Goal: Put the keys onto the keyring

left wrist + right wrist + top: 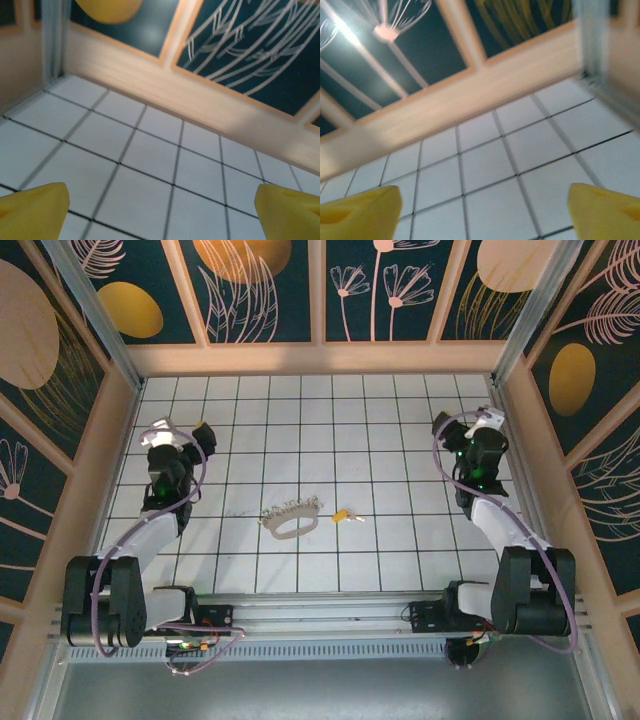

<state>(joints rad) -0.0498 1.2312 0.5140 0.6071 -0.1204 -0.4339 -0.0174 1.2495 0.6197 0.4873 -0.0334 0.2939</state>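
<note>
Keyring (291, 523) lies between left gripper (181, 431), right gripper (468, 424) — apart.

Top external: high above the near edge, looking down on the whole table (400, 550).
Wrist views: low over the tiles, facing the back wall (200, 95).

Both arms posted at the sides, both grippers spread and empty.
The left arm (150, 530) rises from its base along the left side, elbow low, wrist lifted and pitched forward. The left gripper (161, 212) stands with its yellow fingertips (32, 210) wide apart. The right arm (505, 525) mirrors this on the right side. The right gripper (482, 212) is likewise parted, its fingertips (607, 210) at the frame's opposite edges.
</note>
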